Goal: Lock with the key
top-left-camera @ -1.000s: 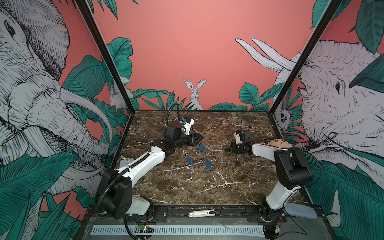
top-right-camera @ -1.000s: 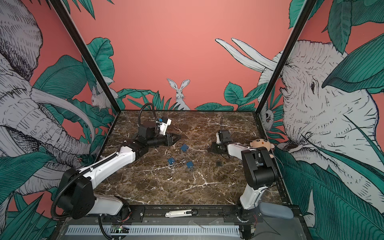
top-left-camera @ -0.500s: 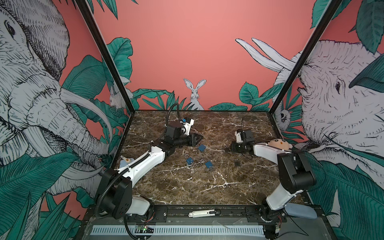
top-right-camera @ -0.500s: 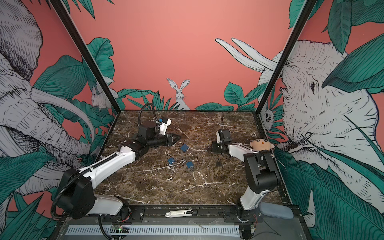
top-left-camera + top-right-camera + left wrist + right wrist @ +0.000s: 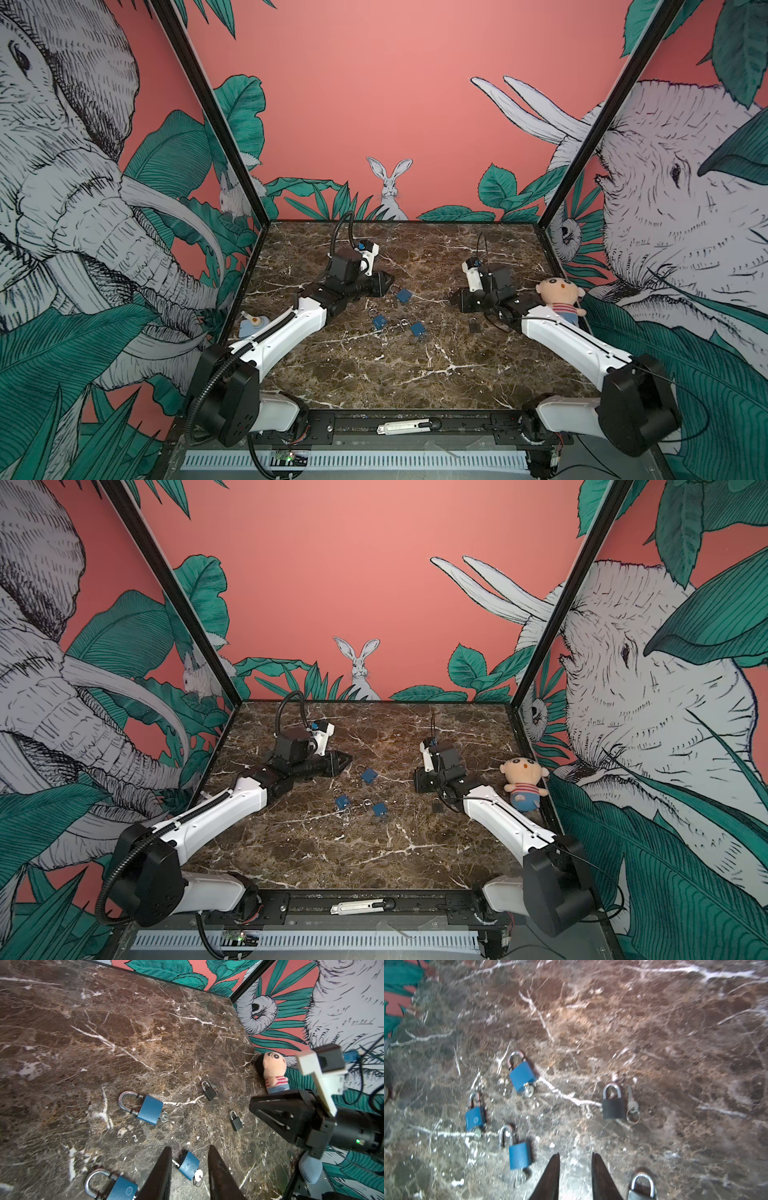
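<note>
1. The blue padlock with the open shackle looks to be what the right pincer (image 5: 575,1154) goes to next. In the right wrist view the pincer's two dark fingers stand parted, with only bare surface (image 5: 675,1022) between them and nothing held.
2. The key lies flat on the surface, ahead of the tips and off to one side of the gap, clear of both fingers. It rests just beside the black padlock (image 5: 613,1105), with its blade alongside the shackle and pointing away from the pincer. The head carries a small ring (image 5: 633,1116) at the nearer end.
3. A second black padlock (image 5: 642,1187) sits close by one finger, nearer than the key.
4. The step in hand looks like the approach for the pickup.
   - Shift the tips left until they straddle the open blue padlock, keeping clear of both black padlocks.
   - Come down low, since the padlock lies flat on the stone.
   - Pinch the body rather than the ring, which would let the padlock swing, and leave the shackle free.
5. The left pincer (image 5: 189,1147) is also parted and empty, poised over a blue padlock (image 5: 188,1164).
6. In both top views the key is too small to make out.
</note>
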Motion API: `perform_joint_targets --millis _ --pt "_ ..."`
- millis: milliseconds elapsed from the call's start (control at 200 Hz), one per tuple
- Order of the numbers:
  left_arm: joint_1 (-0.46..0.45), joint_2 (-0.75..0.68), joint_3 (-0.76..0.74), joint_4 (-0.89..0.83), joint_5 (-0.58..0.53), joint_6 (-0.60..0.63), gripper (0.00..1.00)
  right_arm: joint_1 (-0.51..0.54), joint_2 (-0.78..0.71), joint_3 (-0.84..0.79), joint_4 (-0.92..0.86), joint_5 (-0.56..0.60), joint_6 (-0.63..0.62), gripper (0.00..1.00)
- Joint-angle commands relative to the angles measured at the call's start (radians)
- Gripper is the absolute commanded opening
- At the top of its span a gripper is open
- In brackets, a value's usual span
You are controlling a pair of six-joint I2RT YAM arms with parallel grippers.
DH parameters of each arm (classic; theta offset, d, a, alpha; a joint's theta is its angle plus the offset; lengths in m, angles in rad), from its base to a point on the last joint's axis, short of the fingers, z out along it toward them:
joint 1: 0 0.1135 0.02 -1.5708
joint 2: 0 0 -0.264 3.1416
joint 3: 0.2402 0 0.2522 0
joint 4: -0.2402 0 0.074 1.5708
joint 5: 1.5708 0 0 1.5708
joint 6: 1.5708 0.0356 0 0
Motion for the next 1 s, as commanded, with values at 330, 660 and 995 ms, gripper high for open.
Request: perform_joint_targets --millis 330,660,995 --pt "0.053 -0.051 0.0 -0.097 -0.055 0.015 0.32 0.242 0.091 0.042 -0.041 0.146 -0.021 0.33" --pt "0.065 -0.11 -0.065 -0.068 -0.128 -0.031 0.34 0.357 0.275 0.154 -0.079 0.166 -0.073 0.4" --pt "0.094 -0.181 -0.087 -0.103 -0.151 -0.014 0.36 0.403 0.397 0.197 -0.084 0.23 -0.052 0.52"
